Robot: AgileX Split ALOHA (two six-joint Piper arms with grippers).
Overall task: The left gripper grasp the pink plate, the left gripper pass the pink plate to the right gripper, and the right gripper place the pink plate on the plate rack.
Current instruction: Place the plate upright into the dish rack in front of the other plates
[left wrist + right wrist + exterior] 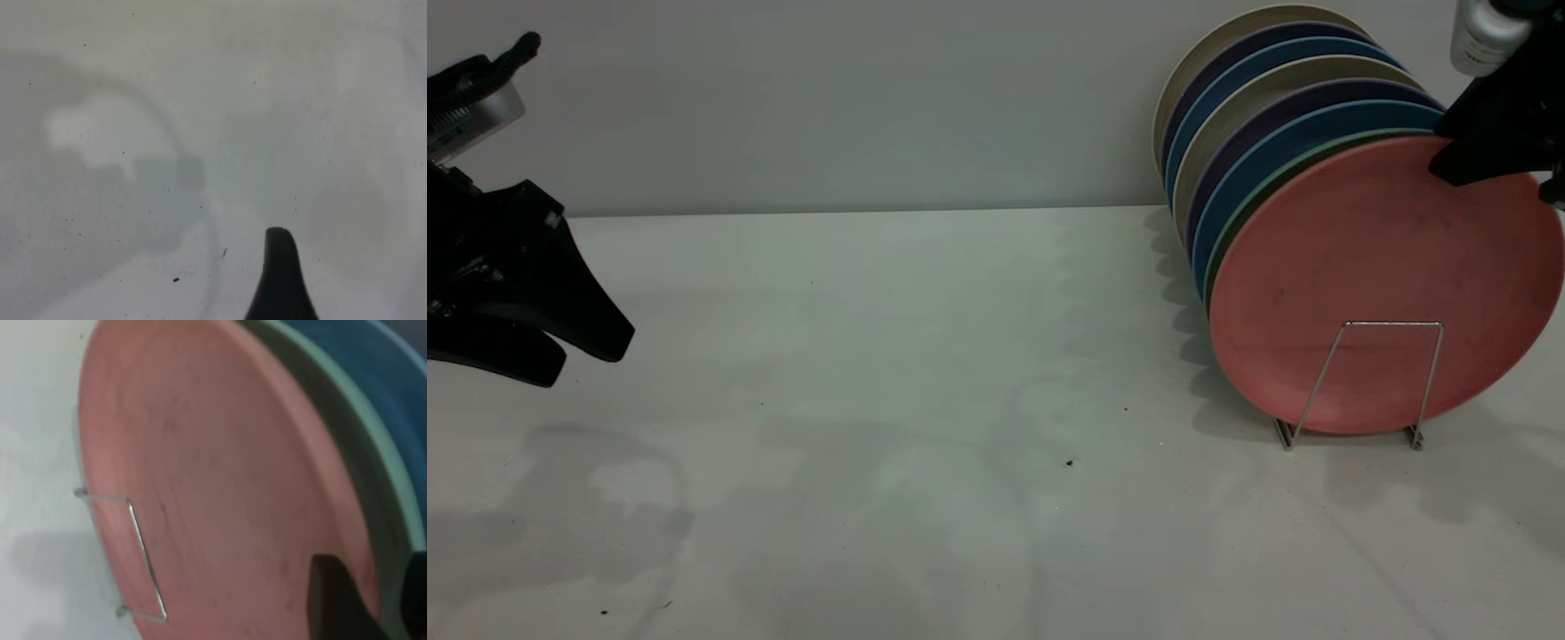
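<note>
On the white counter (925,373), the pink plate (1378,284) stands in the plate rack (1383,378). The right gripper (1480,160) is partly open at its rim; the left gripper (560,351) hangs slightly open, empty. No writing is readable.

The pink plate (1369,293) is seen standing on edge in the plate rack (1356,382), at the front of a row of upright plates, on the right of the surface. Its salmon face, with faint dark scuffs, is tilted slightly back. One thin silver wire loop of the rack is seen before its lower part.
</note>
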